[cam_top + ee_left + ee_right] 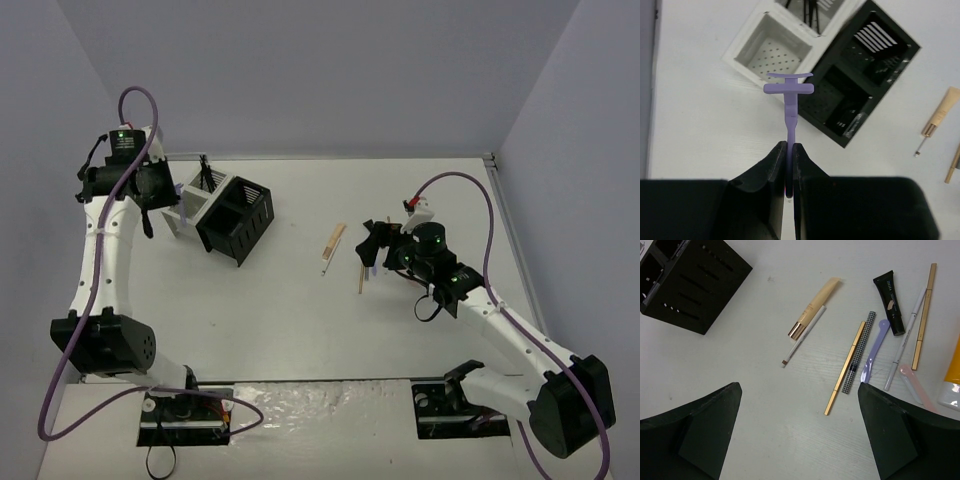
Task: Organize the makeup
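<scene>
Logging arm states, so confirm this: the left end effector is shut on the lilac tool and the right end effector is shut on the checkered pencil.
Half wrong: the right wrist view shows the right end effector open and empty, the checkered pencil lying on the table. The rest stands.

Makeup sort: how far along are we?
Done: a few thin black pieces stand in the white box. In hand: left fingers shut on the lilac tool, near that box. Remaining: beige tube, gold pencil, black tube, orange tube and other sticks lie loose on the table under the open right fingers.
</scene>
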